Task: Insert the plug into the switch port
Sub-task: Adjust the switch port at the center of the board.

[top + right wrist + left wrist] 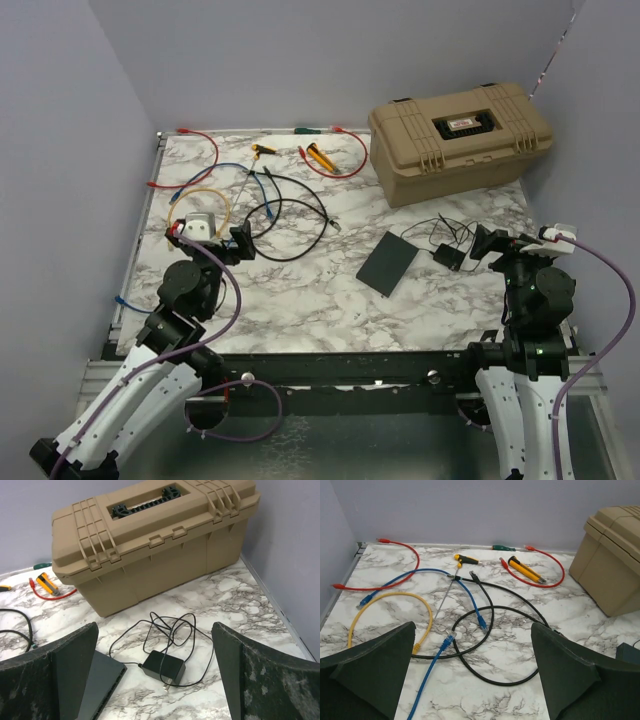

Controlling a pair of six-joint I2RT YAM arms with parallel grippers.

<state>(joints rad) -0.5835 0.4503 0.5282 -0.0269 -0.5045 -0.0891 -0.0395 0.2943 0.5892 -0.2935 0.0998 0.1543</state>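
Two red cables (417,559), one yellow cable (395,594), one switch (388,263), one adapter (163,666), one tan case (150,555).

You have a white marble-patterned table (300,300). At far right sits a tan case (460,140). Before it lie a flat dark switch (388,263) and a black adapter (449,257). At left sprawl a red cable (416,557), a blue cable (427,570), a yellow cable (395,594) and a black cable (495,683), with an orange knife (524,570) near them.

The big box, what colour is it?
The box is tan, with a black handle; best seen in the right wrist view.
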